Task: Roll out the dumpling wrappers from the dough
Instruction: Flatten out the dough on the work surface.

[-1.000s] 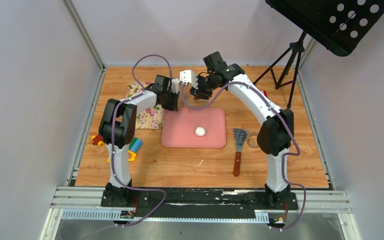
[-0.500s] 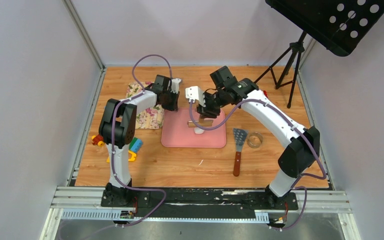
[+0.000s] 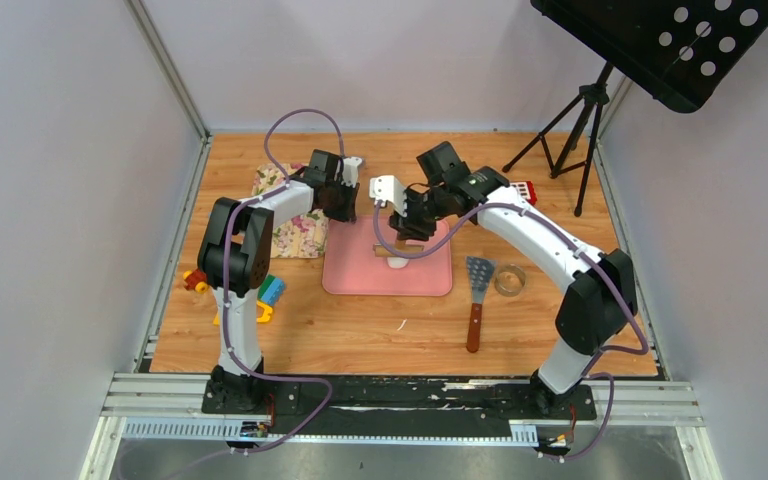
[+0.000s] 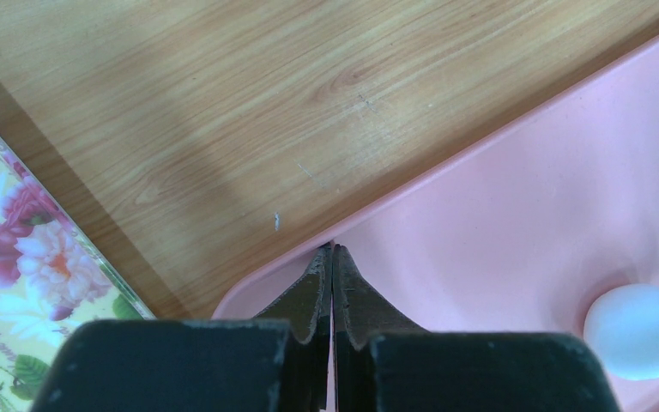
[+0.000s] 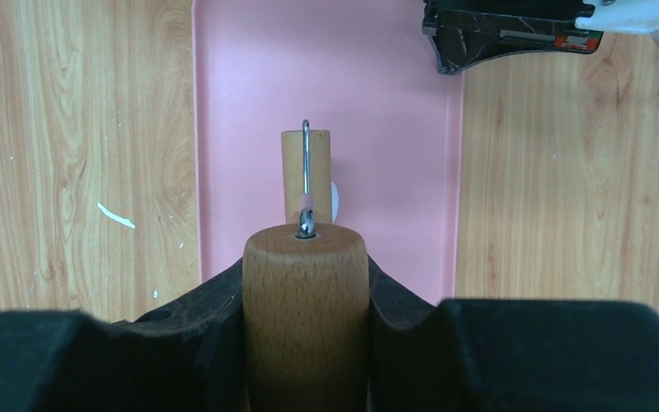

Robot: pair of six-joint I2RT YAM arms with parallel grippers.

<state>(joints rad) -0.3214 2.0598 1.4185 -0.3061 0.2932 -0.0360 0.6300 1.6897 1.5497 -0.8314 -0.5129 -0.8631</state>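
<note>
Looking down from above, we see the right jaws clenched on the single handle of a wooden roller, which hangs over the pink mat [image 3: 430,275] in the middle of the table [image 3: 360,335]. The dough [image 4: 639,330] is a small white ball on the mat, a little right of its centre and towards the near edge. The roller stands in the way. From the right wrist only a white sliver of the ball shows beside the roller, and we cannot tell whether wood and dough touch.

The left jaws are clenched on nothing, their tips at the rim of the mat's far left corner, well apart from the ball.

Just left of the mat lies a floral cloth [image 3: 295,238], partly under the left arm [image 3: 260,210]. Coloured toy blocks [image 3: 270,290] sit near that arm's base. To the right of the mat lies a slotted spatula [image 3: 477,295] with a wooden handle, and a small ring cutter [image 3: 509,281] just beside it. A white scrap [image 3: 401,325] lies on the table on the near side of the mat. At the far right stands a tripod [image 3: 575,120] with a black perforated panel [image 3: 680,45] above it.
</note>
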